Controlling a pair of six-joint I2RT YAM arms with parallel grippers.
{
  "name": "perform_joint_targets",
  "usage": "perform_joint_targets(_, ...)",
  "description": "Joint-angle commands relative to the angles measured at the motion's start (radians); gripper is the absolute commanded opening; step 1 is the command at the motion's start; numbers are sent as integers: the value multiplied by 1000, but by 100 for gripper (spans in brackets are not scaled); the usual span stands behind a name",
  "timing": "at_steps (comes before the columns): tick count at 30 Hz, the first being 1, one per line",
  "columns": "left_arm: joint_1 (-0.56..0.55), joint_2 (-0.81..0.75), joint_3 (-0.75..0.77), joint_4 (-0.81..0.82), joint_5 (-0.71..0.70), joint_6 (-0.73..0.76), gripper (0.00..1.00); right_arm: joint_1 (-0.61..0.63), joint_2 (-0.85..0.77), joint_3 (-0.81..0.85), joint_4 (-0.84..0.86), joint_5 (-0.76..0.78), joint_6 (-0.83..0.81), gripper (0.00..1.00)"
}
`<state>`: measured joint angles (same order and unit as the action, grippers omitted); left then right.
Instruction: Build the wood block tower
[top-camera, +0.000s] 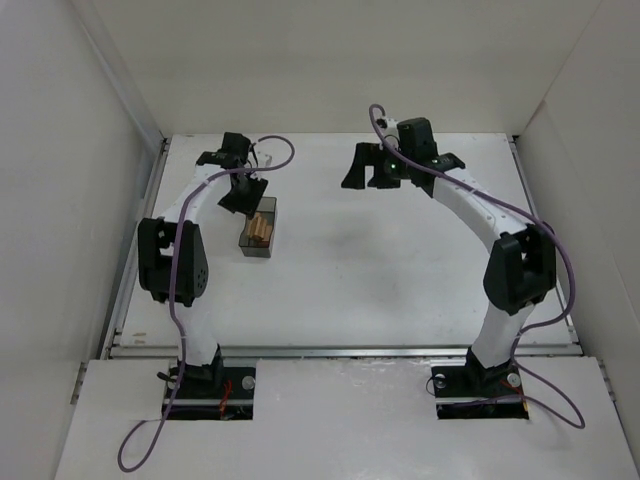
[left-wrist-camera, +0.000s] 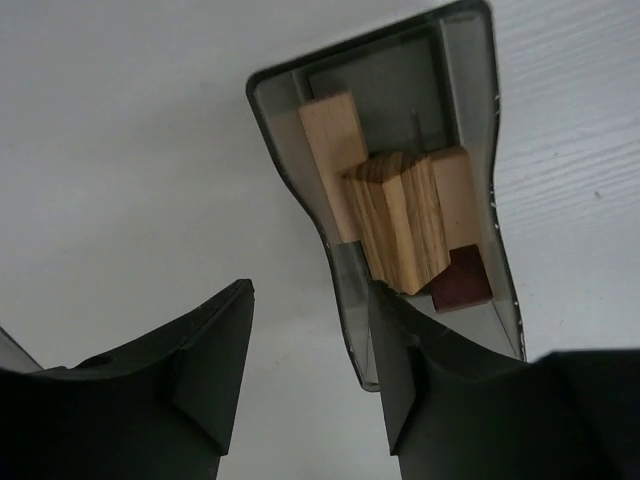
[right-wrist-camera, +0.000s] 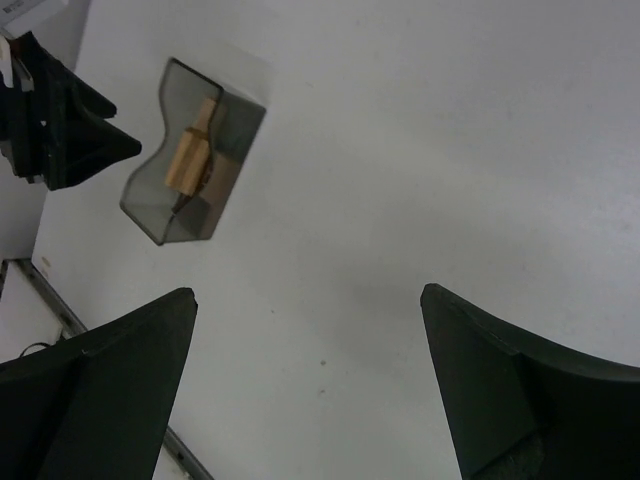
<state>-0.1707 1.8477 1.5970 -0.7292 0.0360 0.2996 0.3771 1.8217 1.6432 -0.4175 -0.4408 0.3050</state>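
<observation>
White walls (top-camera: 300, 60) stand around a white table (top-camera: 380, 270), and two robot arms are fixed at its near edge. On the left side of the table sits a dark grey see-through box (top-camera: 257, 243). The wood blocks (top-camera: 262, 227) are inside this box, packed close together, so no tower is built yet. The left wrist camera looks down into the box. A flat light block (left-wrist-camera: 335, 135) lies along the box's left wall. A thicker stripy block (left-wrist-camera: 400, 215) sits on top in the middle, and another light block (left-wrist-camera: 458, 185) is just beside it on the right. One small dark red-brown block (left-wrist-camera: 462, 282) lies at the close end of the box. The left gripper (top-camera: 243, 203) hangs right over one end of the box. Its jaws are about half open and hold nothing. One finger (left-wrist-camera: 440, 400) is in front of the box's end, and I cannot tell if it touches the box. The right gripper (top-camera: 368, 175) is well apart from the box, over the far middle of the table. Its jaws are spread wide, with only bare table between them.
</observation>
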Motion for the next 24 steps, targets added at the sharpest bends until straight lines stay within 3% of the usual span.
perform_joint_targets(1,2,-33,-9,42,-38,-34,46,2,-60,-66,89,11,54,100)
perform_joint_targets(5,13,-12,-57,54,-59,-66,40,13,-82,-112,89,93,65,100)
perform_joint_targets(12,36,19,-164,13,34,-76,28,22,-91,-131,49,152,55,100)
perform_joint_targets(16,36,50,-164,1,53,-76,13,31,-91,-131,37,162,55,100)
perform_joint_targets(18,36,50,-164,10,12,-96,0,31,-91,-118,28,162,46,100)
perform_joint_targets(22,36,60,-137,10,-37,-106,0,31,-101,-118,28,182,37,100)
perform_joint_targets(24,24,71,-114,22,-138,-126,0,31,-101,-118,28,200,37,100)
